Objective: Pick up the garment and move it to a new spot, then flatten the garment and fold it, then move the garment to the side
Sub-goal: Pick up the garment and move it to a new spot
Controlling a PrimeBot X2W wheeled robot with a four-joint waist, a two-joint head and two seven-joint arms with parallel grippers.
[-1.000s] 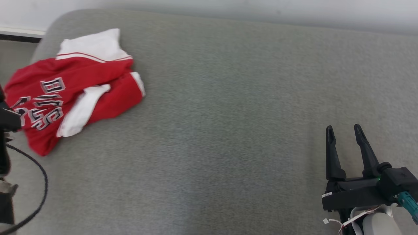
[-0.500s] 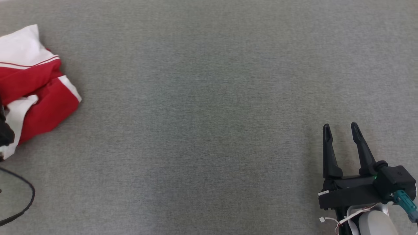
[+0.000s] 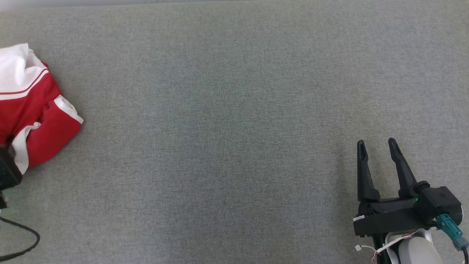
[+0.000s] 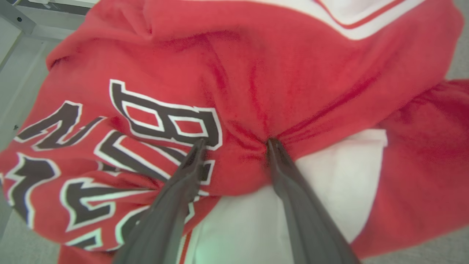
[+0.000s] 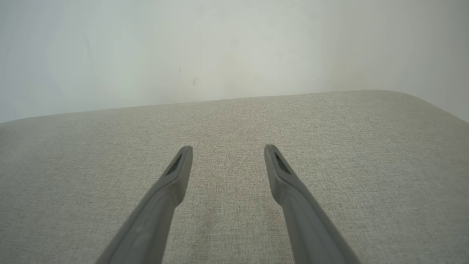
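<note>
Garment [image 3: 34, 124] crumpled at left edge of head view, on grey fabric surface [image 3: 234, 128]. Left gripper [image 4: 234, 143] fingers apart, tips dug into the red cloth. Right gripper [image 3: 376, 142] spread, lower right, over bare surface.

Head looks down on cushion [image 3: 234, 110]; left wrist close over garment [image 4: 293, 73]; right wrist low.

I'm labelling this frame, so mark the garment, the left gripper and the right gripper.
garment [image 3: 36, 106], head view, on its red fabric.
left gripper [image 4: 235, 141], left wrist view, midway between its fingertips.
right gripper [image 3: 376, 142], head view, midway between its fingertips.
</note>
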